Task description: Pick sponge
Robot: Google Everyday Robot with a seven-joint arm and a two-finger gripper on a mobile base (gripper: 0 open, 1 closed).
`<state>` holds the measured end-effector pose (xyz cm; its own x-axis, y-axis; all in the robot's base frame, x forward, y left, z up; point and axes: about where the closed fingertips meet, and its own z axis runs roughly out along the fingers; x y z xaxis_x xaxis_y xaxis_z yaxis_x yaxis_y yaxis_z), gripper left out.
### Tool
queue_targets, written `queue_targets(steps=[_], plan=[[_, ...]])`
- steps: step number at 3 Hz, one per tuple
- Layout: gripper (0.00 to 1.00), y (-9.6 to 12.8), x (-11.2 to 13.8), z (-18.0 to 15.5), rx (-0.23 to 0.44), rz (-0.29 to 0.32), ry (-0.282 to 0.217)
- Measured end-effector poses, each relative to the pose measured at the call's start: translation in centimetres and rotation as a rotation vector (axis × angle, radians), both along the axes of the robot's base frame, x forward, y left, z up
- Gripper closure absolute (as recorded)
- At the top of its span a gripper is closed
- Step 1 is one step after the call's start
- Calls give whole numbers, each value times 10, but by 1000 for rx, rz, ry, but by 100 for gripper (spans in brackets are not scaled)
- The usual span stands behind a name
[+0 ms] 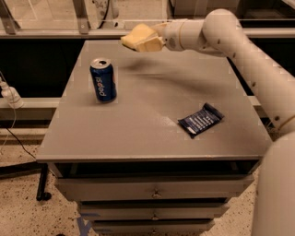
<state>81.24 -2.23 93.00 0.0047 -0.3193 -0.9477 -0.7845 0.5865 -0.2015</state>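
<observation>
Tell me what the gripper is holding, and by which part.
The gripper holds the sponge above the far side of the table. Where exactly it is gripped cannot be told: sponge and gripper are both pale yellow and merge.

Grey worktop (147, 133) on cabinet w/ drawers (154, 191). Speckled floor (23, 216) below front edge. Metal rail (46, 33) & glass (41, 14) behind far edge. White plug (9, 94) off left edge. Warm, dim light. Gripper (146, 40) clamps sponge (136, 36) over far edge.
</observation>
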Motion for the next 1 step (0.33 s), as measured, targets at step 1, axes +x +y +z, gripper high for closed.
queue_targets(steps=[1], plan=[[100,-53,-8,21,23,-91,-61]])
